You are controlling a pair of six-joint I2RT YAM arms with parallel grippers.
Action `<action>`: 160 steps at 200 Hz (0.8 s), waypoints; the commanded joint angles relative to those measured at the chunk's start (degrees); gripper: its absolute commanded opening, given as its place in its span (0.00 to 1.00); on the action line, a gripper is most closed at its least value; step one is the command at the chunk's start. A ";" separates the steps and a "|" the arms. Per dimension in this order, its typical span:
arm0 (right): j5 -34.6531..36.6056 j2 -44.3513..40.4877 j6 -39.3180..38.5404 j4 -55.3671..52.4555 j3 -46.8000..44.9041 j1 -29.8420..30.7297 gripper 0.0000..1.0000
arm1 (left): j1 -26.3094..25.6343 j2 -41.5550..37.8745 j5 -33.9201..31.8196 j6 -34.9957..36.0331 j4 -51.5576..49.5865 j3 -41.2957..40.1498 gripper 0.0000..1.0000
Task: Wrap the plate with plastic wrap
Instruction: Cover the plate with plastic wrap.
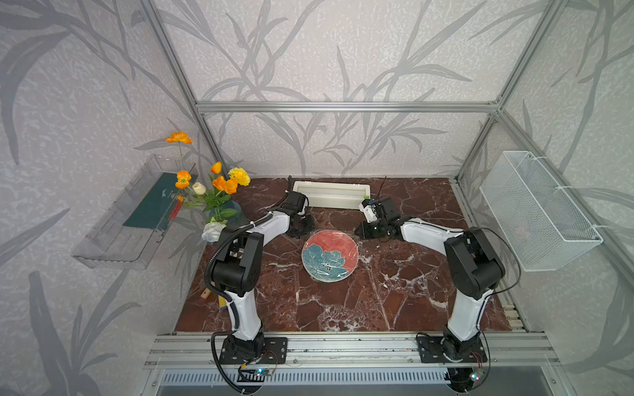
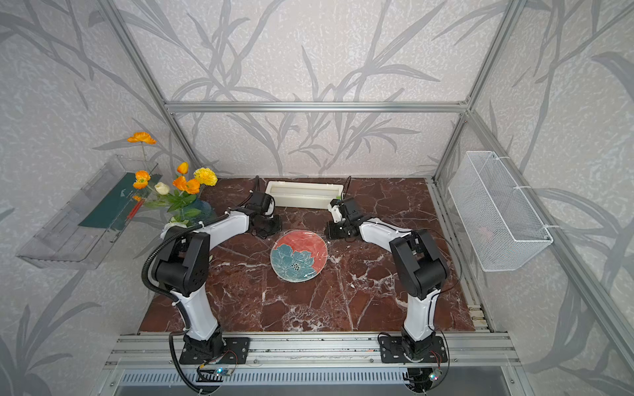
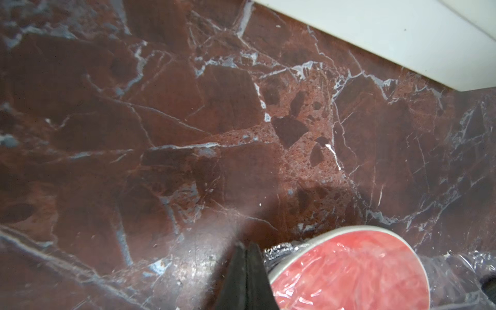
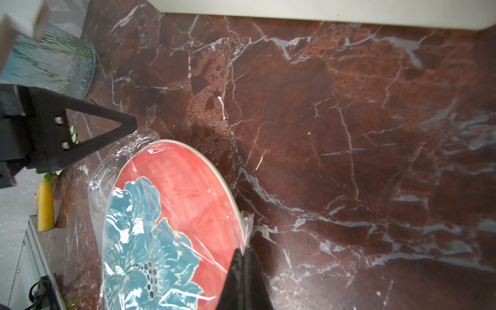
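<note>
surface: red-brown marble counter (image 1: 394, 301), leaf-patterned walls
plate (image 1: 330, 255): flat on counter, plastic wrap (image 4: 118, 155) draped over it
left gripper (image 3: 246, 245): jaws together beside plate rim
right gripper (image 4: 243, 251): jaws together at opposite rim, touching wrap
step: probably tucking edges; next, tighten wrap gently, plate unmoved

Soft, even light fills both top views, bright on the pale walls and dimmer on the glossy dark-red marble tabletop (image 1: 394, 295), where the arms cast only faint, diffuse shadows; the wide lens splays the aluminium frame (image 1: 343, 107) outward toward ten and two o'clock. Small white glints sit on the thin transparent plastic wrap (image 1: 340, 274) at about five o'clock on the round coral-red plate with the teal flower (image 1: 330, 255). Both wrist views are softer: the long cream-white dispenser box (image 3: 389, 35) is nearly blown out, and the pressed-together black tips of the left gripper (image 3: 245, 245) and right gripper (image 4: 245, 251) are out of focus.
</note>
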 commanded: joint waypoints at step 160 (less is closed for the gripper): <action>15.37 9.78 -7.11 -4.64 7.25 0.37 0.00 | 0.00 4.85 -17.53 -0.31 -4.36 4.69 0.00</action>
